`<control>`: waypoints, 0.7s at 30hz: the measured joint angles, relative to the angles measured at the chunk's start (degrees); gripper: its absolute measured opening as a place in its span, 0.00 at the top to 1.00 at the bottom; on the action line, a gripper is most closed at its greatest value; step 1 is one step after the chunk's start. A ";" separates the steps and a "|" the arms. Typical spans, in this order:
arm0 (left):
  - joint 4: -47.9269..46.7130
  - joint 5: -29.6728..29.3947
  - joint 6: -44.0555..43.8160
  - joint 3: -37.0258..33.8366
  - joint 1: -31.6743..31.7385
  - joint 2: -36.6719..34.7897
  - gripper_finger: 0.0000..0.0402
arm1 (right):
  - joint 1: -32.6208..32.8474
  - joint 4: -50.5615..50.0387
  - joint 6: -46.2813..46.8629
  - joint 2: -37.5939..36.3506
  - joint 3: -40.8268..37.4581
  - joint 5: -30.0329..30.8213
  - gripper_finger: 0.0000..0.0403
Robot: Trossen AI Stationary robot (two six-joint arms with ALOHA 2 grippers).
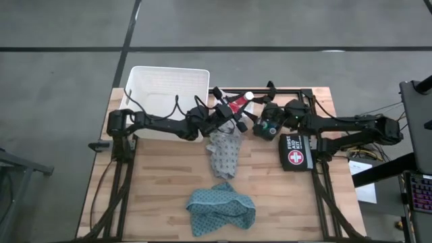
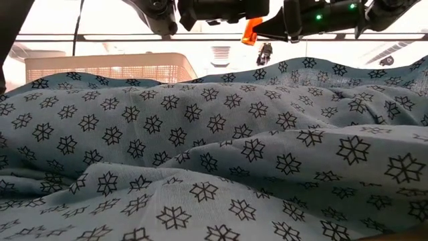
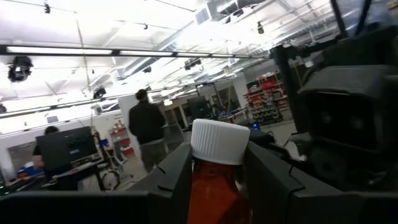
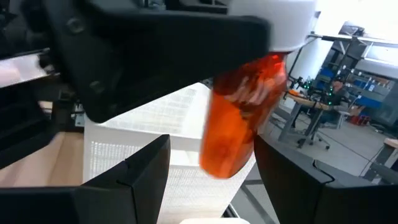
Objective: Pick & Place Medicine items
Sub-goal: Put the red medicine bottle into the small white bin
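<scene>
A red medicine bottle (image 1: pixel 238 103) with a white cap (image 3: pixel 219 140) hangs in the air near the table's far edge, just right of the white basket (image 1: pixel 169 86). My left gripper (image 1: pixel 231 113) is shut on it. My right gripper (image 1: pixel 256 121) stands open close to the bottle's right. In the right wrist view its two fingers stand on either side of the bottle's bottom end (image 4: pixel 217 163), apart from it. My left gripper pinches the bottle's red body (image 3: pixel 211 186) between its two fingers, just below the white cap. The fingers come from the table's left and slant slightly upward. The bottle is lifted clear of the table, tilted, its cap toward the far right.
A grey patterned cloth (image 1: pixel 225 152) lies below the grippers. A teal patterned cloth (image 1: pixel 220 209) lies near the front edge and fills the low view. A black first-aid pouch (image 1: pixel 295 152) lies under my right arm. A black frame (image 1: pixel 297 92) runs along the far right.
</scene>
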 joint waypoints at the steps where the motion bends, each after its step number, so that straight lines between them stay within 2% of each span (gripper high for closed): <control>1: -0.04 0.23 0.02 0.01 -0.05 -0.01 0.69 | 0.02 0.11 0.05 -0.27 -0.15 0.15 0.43; 7: -1.57 1.33 -0.37 -0.07 -0.15 0.23 0.69 | 0.13 0.03 0.07 -0.81 -1.71 6.66 0.43; 12: -1.01 1.46 -1.08 -0.07 -0.11 0.17 0.69 | 0.13 0.48 0.02 -0.15 -1.95 7.19 0.43; 21: -4.25 7.44 -1.88 -0.03 -0.07 0.17 0.69 | 0.15 0.19 -0.37 0.00 -1.67 7.10 0.43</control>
